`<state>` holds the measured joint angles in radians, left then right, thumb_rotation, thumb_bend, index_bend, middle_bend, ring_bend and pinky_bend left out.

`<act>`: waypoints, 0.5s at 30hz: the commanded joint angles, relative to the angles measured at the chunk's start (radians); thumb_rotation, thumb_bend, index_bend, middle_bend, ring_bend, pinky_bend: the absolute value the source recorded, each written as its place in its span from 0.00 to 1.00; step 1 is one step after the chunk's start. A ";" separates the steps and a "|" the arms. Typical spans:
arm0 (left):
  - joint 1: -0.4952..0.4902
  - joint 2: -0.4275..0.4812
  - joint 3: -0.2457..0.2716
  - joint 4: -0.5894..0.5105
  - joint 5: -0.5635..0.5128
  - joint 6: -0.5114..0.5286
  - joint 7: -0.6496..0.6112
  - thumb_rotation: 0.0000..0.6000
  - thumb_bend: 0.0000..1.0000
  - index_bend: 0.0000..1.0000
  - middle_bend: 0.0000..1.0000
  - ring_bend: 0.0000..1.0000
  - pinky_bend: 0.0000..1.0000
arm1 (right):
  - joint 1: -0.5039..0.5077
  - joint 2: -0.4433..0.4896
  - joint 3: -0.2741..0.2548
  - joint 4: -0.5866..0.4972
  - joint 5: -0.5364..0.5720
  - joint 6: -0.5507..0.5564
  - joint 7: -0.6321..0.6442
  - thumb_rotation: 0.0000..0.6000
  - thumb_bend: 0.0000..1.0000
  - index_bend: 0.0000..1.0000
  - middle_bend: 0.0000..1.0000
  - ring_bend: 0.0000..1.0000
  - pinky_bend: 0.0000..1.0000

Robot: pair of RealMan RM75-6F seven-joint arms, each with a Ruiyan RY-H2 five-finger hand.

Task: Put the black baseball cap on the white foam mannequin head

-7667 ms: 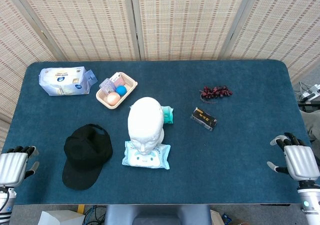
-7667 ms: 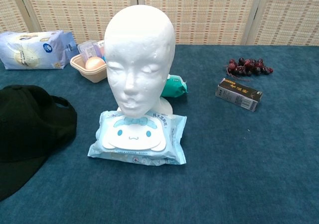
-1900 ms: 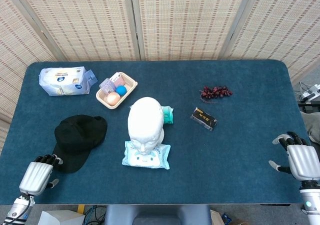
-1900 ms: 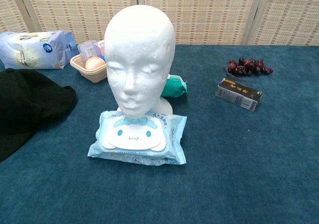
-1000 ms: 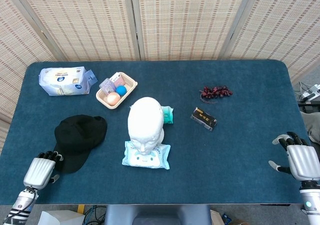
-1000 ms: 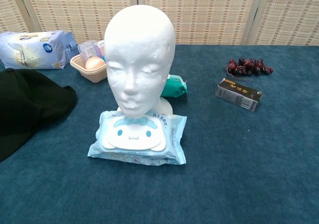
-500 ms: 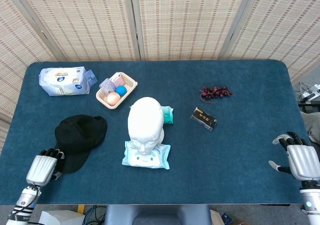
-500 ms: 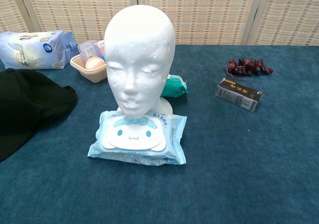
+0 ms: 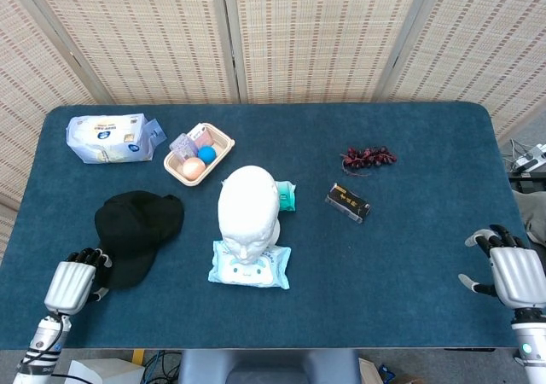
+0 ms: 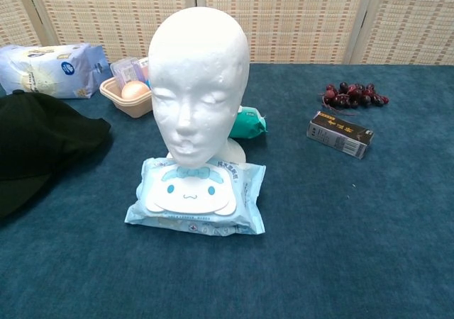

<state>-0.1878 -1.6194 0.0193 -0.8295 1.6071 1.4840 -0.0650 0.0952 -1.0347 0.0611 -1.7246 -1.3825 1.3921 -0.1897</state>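
Left hand (image 9: 70, 283), fingers curled at the brim of the black cap (image 9: 136, 233); whether it pinches cannot be told. Mannequin head (image 9: 248, 213) stands right, uncapped.

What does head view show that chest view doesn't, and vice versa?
Only head view: both hands, the left hand at the brim end of the black baseball cap, the right hand apart at the table's near right edge, and the whole table outline. Only chest view: the mannequin head's face front-on and the print on the wipes pack before it. Both: cap, white foam mannequin head, tray of small items, blue tissue pack, grapes, dark box.
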 commanded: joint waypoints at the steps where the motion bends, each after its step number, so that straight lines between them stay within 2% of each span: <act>1: 0.002 -0.012 0.002 0.018 0.009 0.021 -0.058 1.00 0.02 0.46 0.40 0.31 0.42 | 0.000 0.000 0.000 0.000 0.000 0.001 0.000 1.00 0.05 0.39 0.32 0.17 0.28; 6: 0.003 -0.023 0.000 0.031 0.012 0.041 -0.126 1.00 0.02 0.46 0.40 0.31 0.42 | 0.000 0.000 0.000 0.000 0.000 0.000 0.000 1.00 0.05 0.39 0.32 0.17 0.28; 15: -0.006 -0.063 -0.019 0.095 0.025 0.113 -0.169 1.00 0.06 0.50 0.43 0.33 0.43 | -0.001 0.001 0.001 -0.001 -0.002 0.003 0.005 1.00 0.05 0.39 0.32 0.17 0.28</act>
<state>-0.1910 -1.6730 0.0054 -0.7485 1.6279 1.5828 -0.2234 0.0940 -1.0336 0.0617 -1.7256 -1.3845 1.3951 -0.1848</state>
